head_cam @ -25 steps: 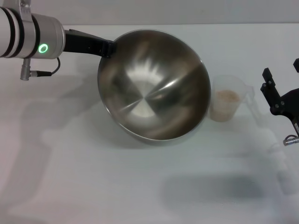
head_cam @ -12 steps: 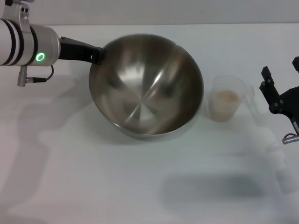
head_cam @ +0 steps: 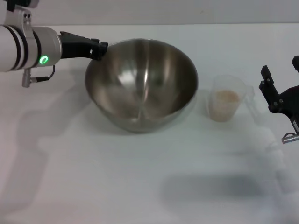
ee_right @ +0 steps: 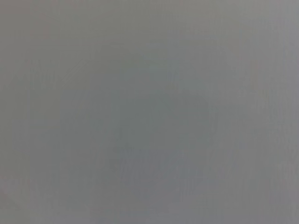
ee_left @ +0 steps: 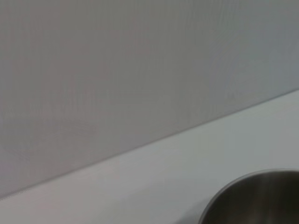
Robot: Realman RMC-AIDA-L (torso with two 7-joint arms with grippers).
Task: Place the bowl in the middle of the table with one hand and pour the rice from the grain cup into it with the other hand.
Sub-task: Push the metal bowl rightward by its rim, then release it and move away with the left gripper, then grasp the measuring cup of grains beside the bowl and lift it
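From the head camera, you are looking at the bowl (head_cam: 141,84) sitting near the middle of the table (head_cam: 117,177), its shiny inside facing up and slightly toward you. Your left gripper (head_cam: 99,48) is reaching in from the left and opening its black fingers at the bowl's far-left rim, so it is letting go of the bowl. The grain cup (head_cam: 227,98) is standing upright just beside the bowl on its right, apart from it, and the rice (head_cam: 226,97) is lying inside as a pale beige mass filling the lower part. Your right gripper (head_cam: 280,88) is hanging at the right edge, near the cup but not touching it; its black fingers are standing spread apart and holding nothing.

From the left wrist camera, you are seeing only an arc of the bowl's (ee_left: 254,198) steel rim against the white table (ee_left: 140,182), with a grey wall (ee_left: 140,60) behind. The gripper's own fingers are not showing here.

From the right wrist camera, you are getting only a plain grey surface, and nothing of the task is showing there.
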